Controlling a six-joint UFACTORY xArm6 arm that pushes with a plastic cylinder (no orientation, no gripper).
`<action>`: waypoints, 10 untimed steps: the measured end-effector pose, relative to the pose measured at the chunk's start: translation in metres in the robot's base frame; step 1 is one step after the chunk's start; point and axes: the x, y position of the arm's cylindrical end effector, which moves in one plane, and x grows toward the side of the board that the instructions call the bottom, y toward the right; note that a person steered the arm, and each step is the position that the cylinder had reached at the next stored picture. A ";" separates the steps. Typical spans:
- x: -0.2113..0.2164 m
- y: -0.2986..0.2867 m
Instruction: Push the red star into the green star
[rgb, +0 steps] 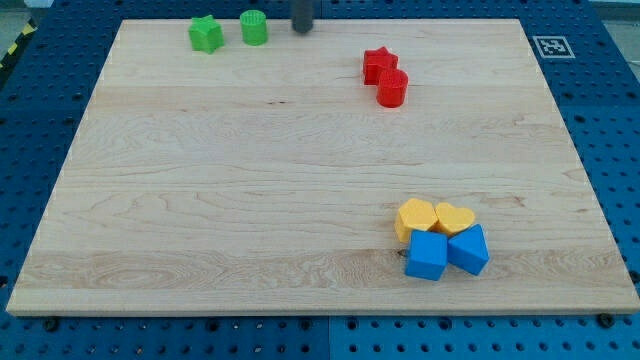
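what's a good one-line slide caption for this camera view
Rod tip at the board's top edge, right of the green cylinder and green star; red star touches the red cylinder.

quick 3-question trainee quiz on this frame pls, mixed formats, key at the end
1. True or false: the red star touches the red cylinder.
2. Multiple choice: my tip is
A) at the view's top, just right of the green cylinder
B) between the two red blocks
C) beside the blue blocks at the view's bottom right
3. Fill in: to reach the green star, the red star must travel toward the view's ____.

Key
1. True: they sit against each other, cylinder just below and right of the star.
2. A
3. left (and slightly up); the green cylinder sits just right of the green star, roughly in the way.
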 end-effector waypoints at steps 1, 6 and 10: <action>0.019 -0.044; 0.048 0.222; 0.103 0.020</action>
